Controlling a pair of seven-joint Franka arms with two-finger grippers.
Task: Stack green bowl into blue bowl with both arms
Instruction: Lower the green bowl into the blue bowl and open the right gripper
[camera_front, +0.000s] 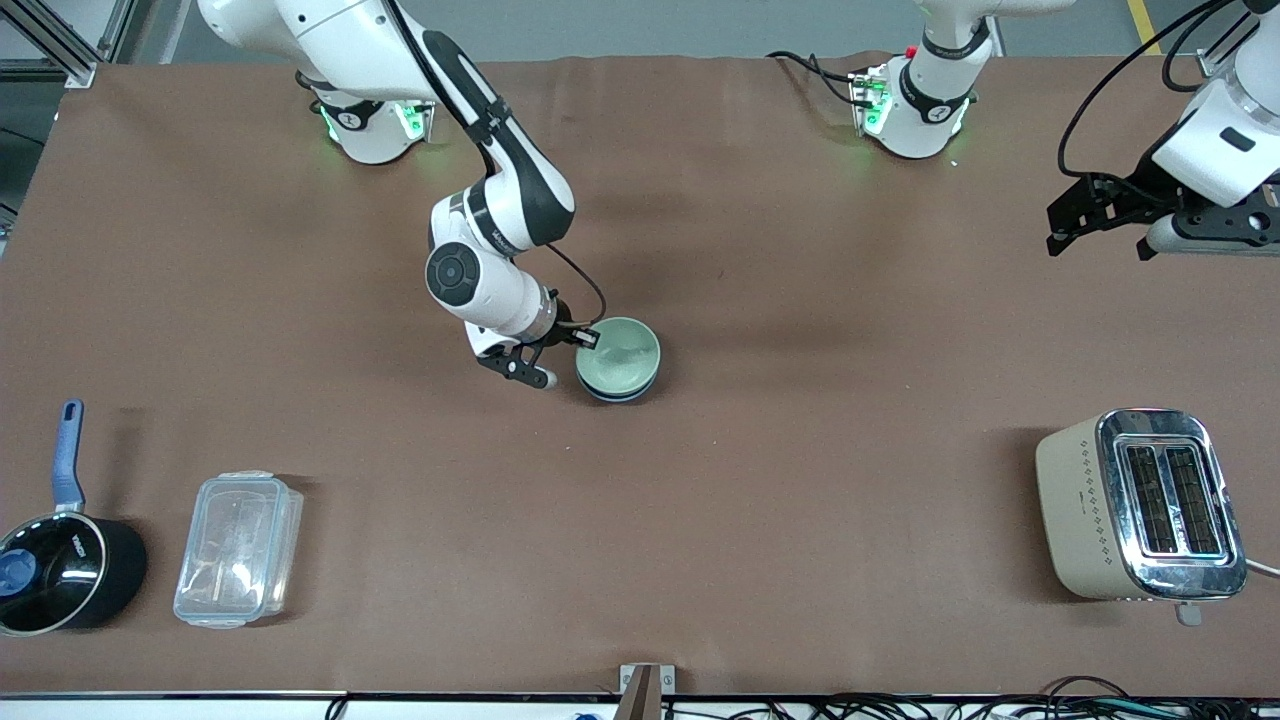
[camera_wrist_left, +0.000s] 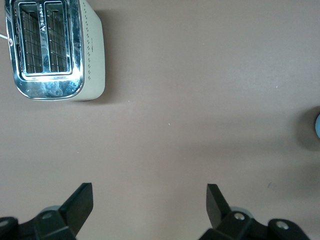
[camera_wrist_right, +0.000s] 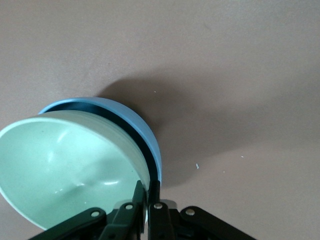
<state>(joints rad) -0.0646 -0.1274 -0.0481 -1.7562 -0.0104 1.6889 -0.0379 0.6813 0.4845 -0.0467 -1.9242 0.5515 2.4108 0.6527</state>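
The pale green bowl (camera_front: 622, 350) sits inside the sky-blue bowl (camera_front: 612, 394) near the middle of the table. In the right wrist view the green bowl (camera_wrist_right: 70, 170) is nested in the blue bowl (camera_wrist_right: 137, 125) with a dark gap between their rims. My right gripper (camera_front: 585, 338) is shut on the green bowl's rim (camera_wrist_right: 147, 187), one finger inside the bowl and one in the gap. My left gripper (camera_front: 1058, 228) hangs open and empty above bare table at the left arm's end (camera_wrist_left: 150, 192). A sliver of the blue bowl (camera_wrist_left: 318, 125) shows at the edge of the left wrist view.
A cream and chrome toaster (camera_front: 1140, 505) (camera_wrist_left: 55, 50) stands near the front camera at the left arm's end. A black saucepan with a blue handle (camera_front: 60, 570) and a clear plastic lidded box (camera_front: 238, 548) stand near the front camera at the right arm's end.
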